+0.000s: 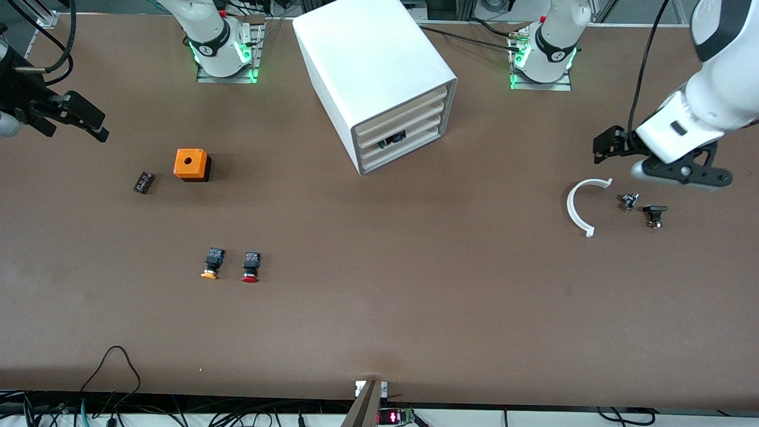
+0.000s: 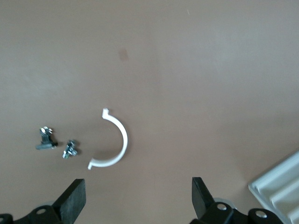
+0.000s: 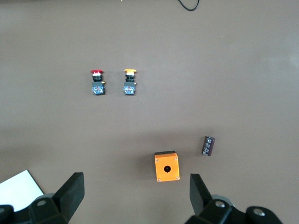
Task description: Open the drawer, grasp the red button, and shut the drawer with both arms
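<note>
The white cabinet (image 1: 373,65) stands at the middle of the table near the arms' bases, its cream drawer fronts (image 1: 403,110) all pushed in. The red-capped button (image 1: 251,267) lies on the table beside an orange-capped one (image 1: 212,263); it also shows in the right wrist view (image 3: 97,82). My right gripper (image 1: 83,118) hangs open and empty over the right arm's end of the table, and shows open in its wrist view (image 3: 135,198). My left gripper (image 1: 606,147) hangs open and empty over the left arm's end, above a white curved piece (image 2: 114,140), and shows open in its wrist view (image 2: 138,200).
An orange box with a hole (image 1: 191,164) and a small black part (image 1: 144,182) lie toward the right arm's end. The curved piece (image 1: 584,204) and two small metal parts (image 1: 629,201) (image 1: 655,214) lie toward the left arm's end. A dark object (image 1: 392,140) shows in a lower drawer slot.
</note>
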Available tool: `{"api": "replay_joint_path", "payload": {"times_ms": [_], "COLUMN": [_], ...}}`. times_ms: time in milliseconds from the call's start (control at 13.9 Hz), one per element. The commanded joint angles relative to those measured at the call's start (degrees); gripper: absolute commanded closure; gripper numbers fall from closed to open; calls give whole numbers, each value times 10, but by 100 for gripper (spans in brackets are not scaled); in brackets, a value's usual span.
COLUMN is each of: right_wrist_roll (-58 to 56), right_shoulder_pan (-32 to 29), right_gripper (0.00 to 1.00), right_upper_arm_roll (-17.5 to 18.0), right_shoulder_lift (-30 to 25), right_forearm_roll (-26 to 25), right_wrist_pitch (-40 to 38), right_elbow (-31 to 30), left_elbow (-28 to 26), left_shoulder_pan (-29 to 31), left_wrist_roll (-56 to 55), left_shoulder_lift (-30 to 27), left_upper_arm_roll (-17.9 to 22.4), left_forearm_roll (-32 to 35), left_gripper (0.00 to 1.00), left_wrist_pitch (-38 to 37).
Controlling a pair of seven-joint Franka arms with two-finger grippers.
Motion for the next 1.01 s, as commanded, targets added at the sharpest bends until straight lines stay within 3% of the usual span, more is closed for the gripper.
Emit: {"api": "replay_joint_path", "payload": {"times_ms": [0,216,505,938], "right_wrist_roll": [-5,-10,0,-1], "right_shoulder_pan": [0,3,7,5], "right_gripper": [0,0,0,0], "right_upper_arm_roll": [2,2,23,21], "right_shoulder_lift": [-5,0,-2,0], "right_forearm_roll": [6,6,1,2], "right_wrist_pitch": [-14,-16,-33,-33], "right_elbow": [5,13,14,17], "left_elbow": [-56,-37,-21,-5], "left_shoulder_pan": [-27,-22,-21,-27], "left_wrist_roll": [-31,-42,-37,2], "left_shoulder_lift": [-38,-33,-21,-19], "left_upper_arm_roll": [39,43,32,31], "left_forearm_roll": [-33,-65,-61,-59], "left_gripper": [0,0,0,0], "left_wrist_pitch": [40,-5,-12,-20]}}
